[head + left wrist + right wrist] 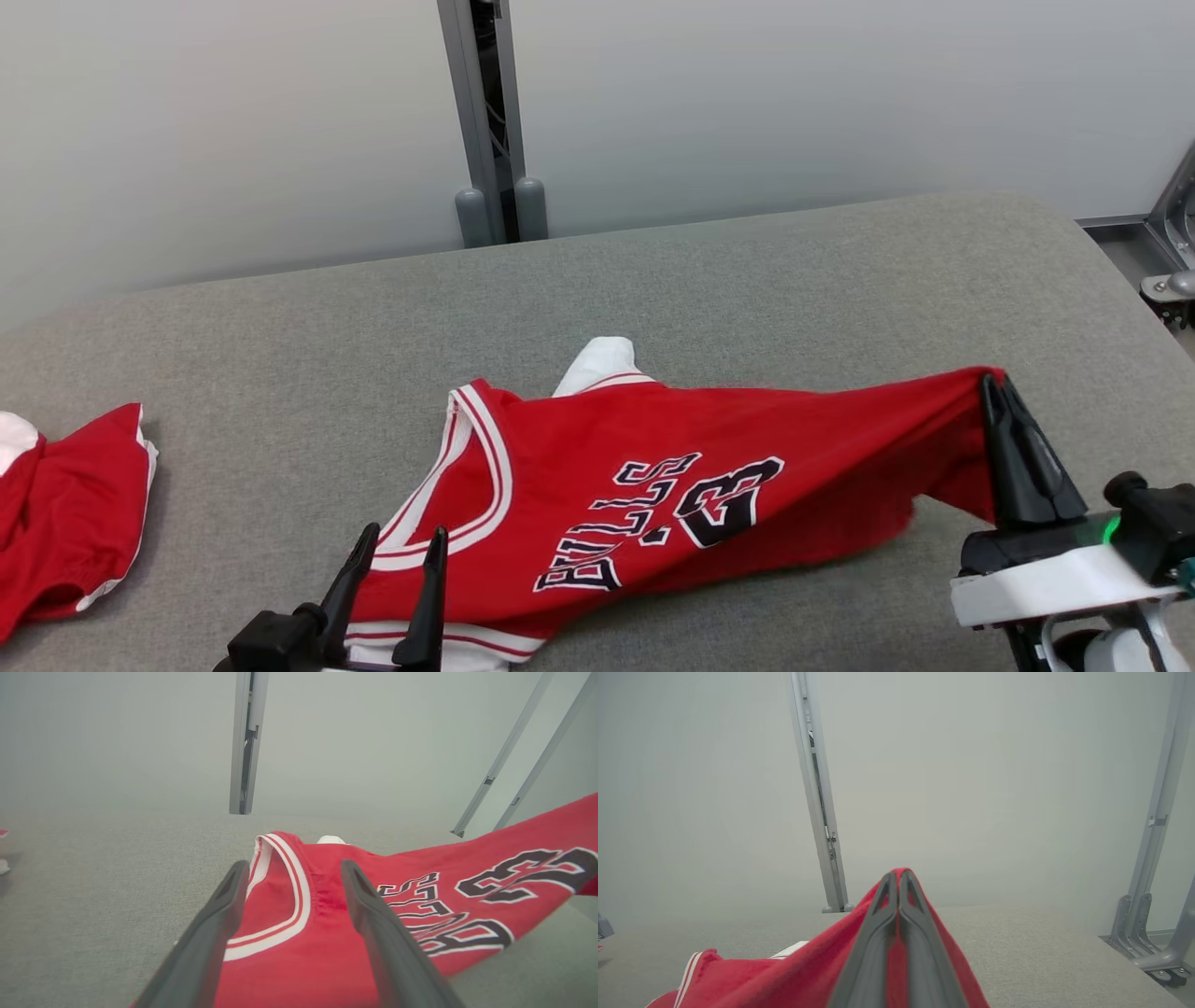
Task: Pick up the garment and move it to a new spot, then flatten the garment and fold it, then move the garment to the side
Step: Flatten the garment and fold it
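Jaws of the right gripper point(992, 383) are pinched tight on a hem corner of the red jersey point(653, 448); those of the left gripper point(404, 534) stand apart, gripping nothing, over the collar end of the cloth.

The grey padded table point(747, 271) carries everything. The jersey sprawls across its near middle, lettering and number face up. Its collar end lies on the surface, while the hem end rises off it toward the right gripper, so the cloth is drawn into a long taut ridge. That lift looks like a stretch to pull out slack for flattening, with the resting end as anchor. The fold is not yet begun.

A second red garment point(65, 504) lies bunched at the table's far left, well apart and out of the way.

Behind the jersey's top edge a white flap point(602, 364) pokes out, a sign the layers underneath are not yet squared.

In the left wrist view the open fingers point(373, 914) straddle the shoulder beside the striped neckline trim point(299, 896), probably lined up to take it; whether they touch the cloth I cannot tell
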`<state>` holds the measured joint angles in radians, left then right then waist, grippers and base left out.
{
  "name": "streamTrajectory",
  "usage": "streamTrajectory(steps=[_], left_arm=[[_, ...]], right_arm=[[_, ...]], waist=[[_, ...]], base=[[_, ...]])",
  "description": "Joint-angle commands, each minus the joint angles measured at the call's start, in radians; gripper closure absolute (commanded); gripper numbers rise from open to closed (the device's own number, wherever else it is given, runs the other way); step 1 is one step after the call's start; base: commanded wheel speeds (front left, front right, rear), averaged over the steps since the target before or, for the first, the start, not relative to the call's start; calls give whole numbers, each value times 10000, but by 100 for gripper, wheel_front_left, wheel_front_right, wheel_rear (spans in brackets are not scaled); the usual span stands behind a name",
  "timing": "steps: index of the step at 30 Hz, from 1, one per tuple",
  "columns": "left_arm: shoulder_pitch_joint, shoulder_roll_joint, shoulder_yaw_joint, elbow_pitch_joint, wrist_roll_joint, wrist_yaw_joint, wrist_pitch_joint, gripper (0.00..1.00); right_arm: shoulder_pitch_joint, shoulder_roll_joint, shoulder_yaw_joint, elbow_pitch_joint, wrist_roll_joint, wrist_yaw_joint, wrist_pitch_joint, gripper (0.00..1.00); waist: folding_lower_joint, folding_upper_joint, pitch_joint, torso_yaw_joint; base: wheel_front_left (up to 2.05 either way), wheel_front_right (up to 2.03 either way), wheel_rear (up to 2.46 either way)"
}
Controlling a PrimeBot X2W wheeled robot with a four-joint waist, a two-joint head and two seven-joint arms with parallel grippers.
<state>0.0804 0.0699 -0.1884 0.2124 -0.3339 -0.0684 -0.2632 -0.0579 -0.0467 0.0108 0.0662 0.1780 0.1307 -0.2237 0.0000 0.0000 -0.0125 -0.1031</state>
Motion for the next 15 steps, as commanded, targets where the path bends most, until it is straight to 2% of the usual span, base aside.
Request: streamTrajectory(steps=[1, 4, 7, 9, 10, 11, 14, 15], left_arm=[[86, -11, 46, 33, 108, -47, -21, 0], [53, -45, 55, 58, 120, -83, -21, 0], [-61, -82, -2, 109, 137, -108, -21, 0], [-150, -94, -35, 122, 140, -138, -21, 0], [-150, -94, -35, 122, 140, -138, -21, 0], [-209, -112, -91, 154, 158, -185, -20, 0], [-303, -131, -185, 217, 184, -220, -20, 0], [-303, -131, -185, 217, 184, -220, -20, 0]], right_arm=[[138, -70, -120, -536, -109, 1, 201, 100], [140, -67, -249, -1210, -204, 1, 672, 100], [-313, -69, -427, -838, -225, 1, 1138, 100], [-824, -60, -494, -92, -277, 1, 1356, 100], [-824, -60, -494, -92, -277, 1, 1356, 100], [-1433, -94, -641, 998, -479, 1, 1495, 100], [-2576, -213, -893, 2916, -708, 1, 1445, 100], [-2576, -213, -893, 2916, -708, 1, 1445, 100]], waist=[[0, 0, -55, 84], [0, 0, -106, 254], [0, 0, -83, 511], [0, 0, -27, 715], [0, 0, -27, 715], [0, 0, 50, 944], [0, 0, 202, 1336], [0, 0, 202, 1336]], base=[[0, 0, 0], [0, 0, 0], [0, 0, 0], [0, 0, 0], [0, 0, 0], [0, 0, 0], [0, 0, 0], [0, 0, 0]])
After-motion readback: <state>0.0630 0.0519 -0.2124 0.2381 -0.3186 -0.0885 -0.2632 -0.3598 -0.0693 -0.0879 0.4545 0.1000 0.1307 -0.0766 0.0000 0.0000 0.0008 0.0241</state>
